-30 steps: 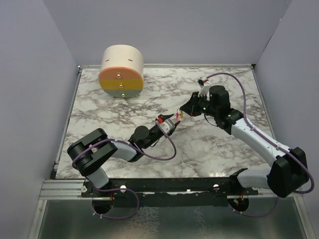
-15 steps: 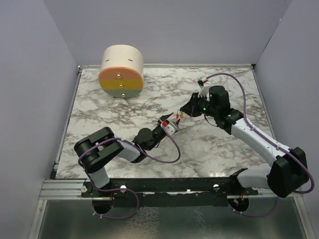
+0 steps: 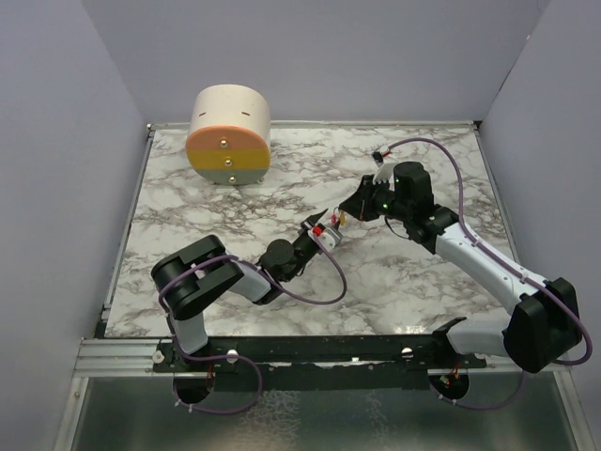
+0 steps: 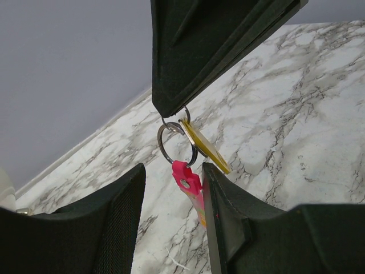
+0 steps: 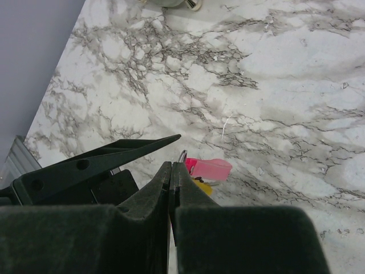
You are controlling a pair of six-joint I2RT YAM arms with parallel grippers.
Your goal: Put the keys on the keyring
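Above tabletop (image 3: pixel 394 291): right tool (image 5: pixel 170 170) pinches keyring (image 4: pixel 189 184) by its ring, yellow key (image 4: pixel 206 150) dangling there; left tool (image 4: pixel 174 171) narrowly parted around strap.

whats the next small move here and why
Probably shut the left pincer on the keyring, at its pink strap, which hangs between its open jaws, to steady it. The right pincer pinches the metal ring, with the yellow key beside it; whether the key is threaded is unclear.
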